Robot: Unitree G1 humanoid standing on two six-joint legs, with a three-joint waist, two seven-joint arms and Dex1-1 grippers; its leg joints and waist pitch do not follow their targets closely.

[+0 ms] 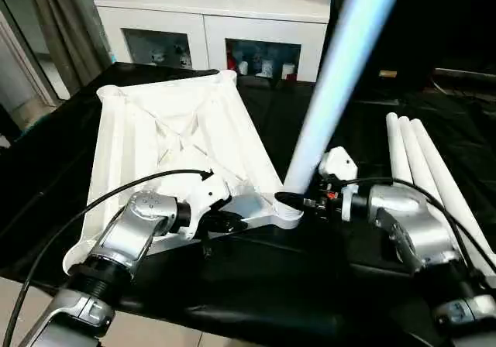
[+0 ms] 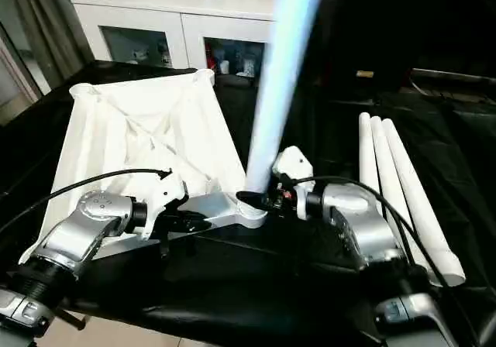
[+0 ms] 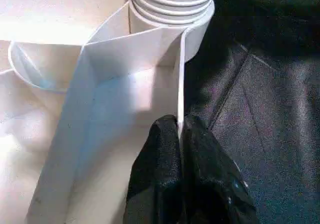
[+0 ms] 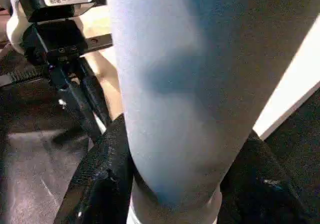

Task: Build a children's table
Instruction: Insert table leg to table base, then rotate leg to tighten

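Left hand [image 3: 179, 134] pinches a rib of the tabletop [image 1: 178, 142]; right hand [image 1: 298, 201] clamps the upright leg [image 1: 333, 84] at the tabletop's near corner.

left gripper [image 3: 180, 134]: 2 black fingers pinch thin tabletop [image 3: 125, 84] edge wall | threaded leg end [image 3: 172, 1] sits in corner socket | black cloth [image 3: 265, 99] beside

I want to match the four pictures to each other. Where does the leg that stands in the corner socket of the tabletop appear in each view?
Left eye view: upright leg, right of centre.
Right eye view: just right of centre.
Left wrist view: its threaded end at the socket.
Right wrist view: the centre, between the right gripper's fingers.
Shared landmark: the tabletop corner.
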